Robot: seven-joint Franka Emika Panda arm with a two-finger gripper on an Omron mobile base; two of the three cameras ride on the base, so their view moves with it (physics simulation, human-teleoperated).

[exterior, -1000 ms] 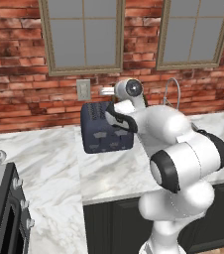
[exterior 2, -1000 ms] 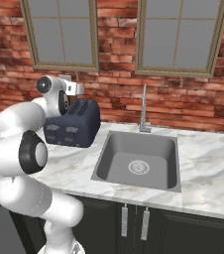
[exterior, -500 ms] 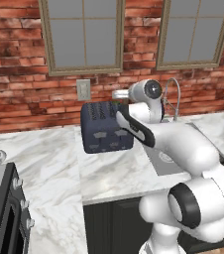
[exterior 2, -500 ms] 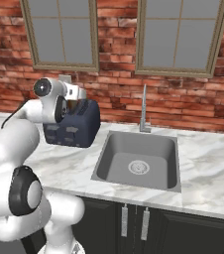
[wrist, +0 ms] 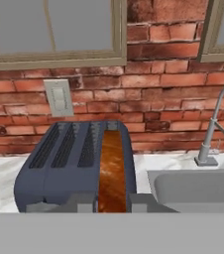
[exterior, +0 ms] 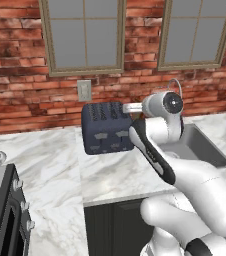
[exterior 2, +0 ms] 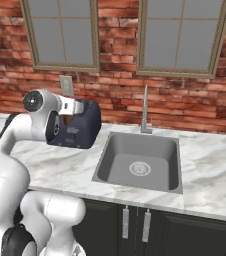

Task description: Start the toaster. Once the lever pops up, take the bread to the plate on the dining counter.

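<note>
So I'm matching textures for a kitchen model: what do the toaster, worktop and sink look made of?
Toaster: probably painted metal or plastic, an even matte navy with no glare.
Worktop: looks like polished marble, white with grey veining.
Sink: likely brushed steel, uniform dull grey, with a paler grey faucet behind it.

No legible text, label, brand, number or sign was found in any view. The pale controls on the front face of the toaster (exterior: 106, 128) carried no readable markings. The wall outlet plate (wrist: 58, 97) behind it was blank.
</note>
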